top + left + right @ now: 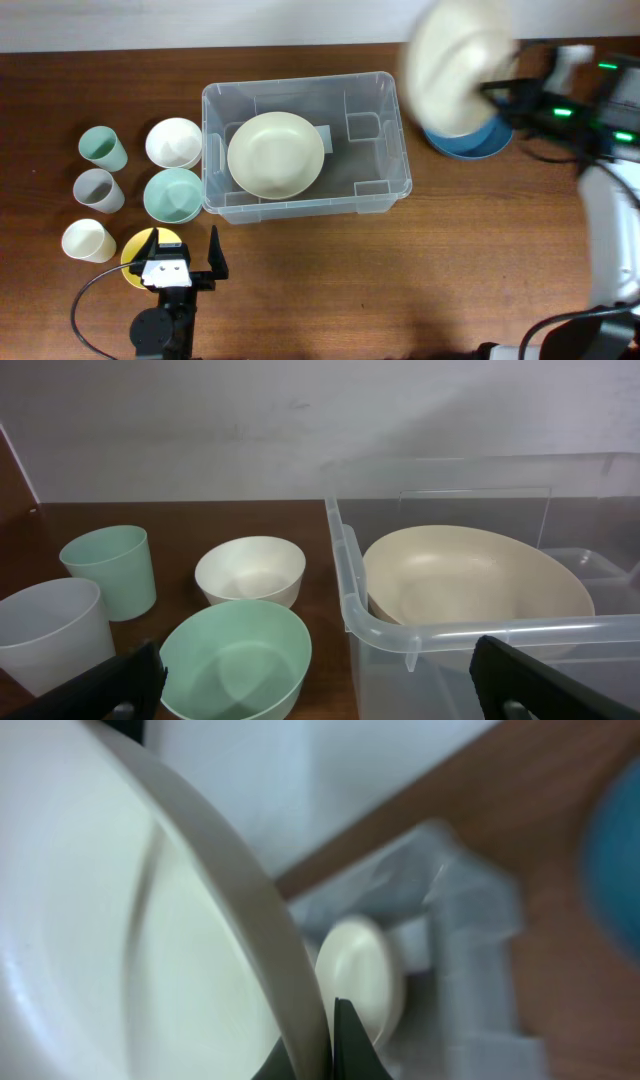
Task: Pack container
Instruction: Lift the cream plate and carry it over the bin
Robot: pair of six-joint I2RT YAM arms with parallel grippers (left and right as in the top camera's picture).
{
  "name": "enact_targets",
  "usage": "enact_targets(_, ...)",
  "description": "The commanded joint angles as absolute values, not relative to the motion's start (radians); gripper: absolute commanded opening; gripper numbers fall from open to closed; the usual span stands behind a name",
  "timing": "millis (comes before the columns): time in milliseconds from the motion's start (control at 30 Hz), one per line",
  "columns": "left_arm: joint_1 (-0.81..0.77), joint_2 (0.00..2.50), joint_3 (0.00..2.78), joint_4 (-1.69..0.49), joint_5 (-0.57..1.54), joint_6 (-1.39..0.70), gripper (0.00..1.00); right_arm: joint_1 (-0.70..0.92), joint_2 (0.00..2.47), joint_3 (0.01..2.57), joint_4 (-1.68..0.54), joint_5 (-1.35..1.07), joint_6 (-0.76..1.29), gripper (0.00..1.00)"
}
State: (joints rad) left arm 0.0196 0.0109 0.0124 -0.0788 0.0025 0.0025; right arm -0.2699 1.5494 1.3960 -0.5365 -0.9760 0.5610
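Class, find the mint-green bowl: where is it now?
In the overhead view, the mint-green bowl sits left of the container, between the white bowl and the yellow plate.

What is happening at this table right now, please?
Two robot arms are packing dishes into the clear container. One cream dish already lies inside it. The right gripper is shut on a second cream dish, held in the air above a blue plate to the container's right. The left gripper is open and empty, near a yellow plate. Three cups and two bowls stand left of the container.
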Motion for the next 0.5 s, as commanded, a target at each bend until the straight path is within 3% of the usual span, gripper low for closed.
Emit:
enact_targets(0, 0.015, 0.006, 0.009, -0.083, 0.003, -0.004, 1.00, -0.070, 1.565, 1.397, -0.556, -0.797, 0.554, 0.04)
enact_targets(233, 0.015, 0.006, 0.009, -0.083, 0.003, -0.004, 1.00, 0.233, 1.626, 1.397, -0.555, -0.527, 0.558, 0.04)
enact_targets(467, 0.015, 0.006, 0.009, -0.083, 0.003, -0.004, 0.99, 0.413, 1.697, 1.397, -0.504, -0.284, 0.563, 0.06)
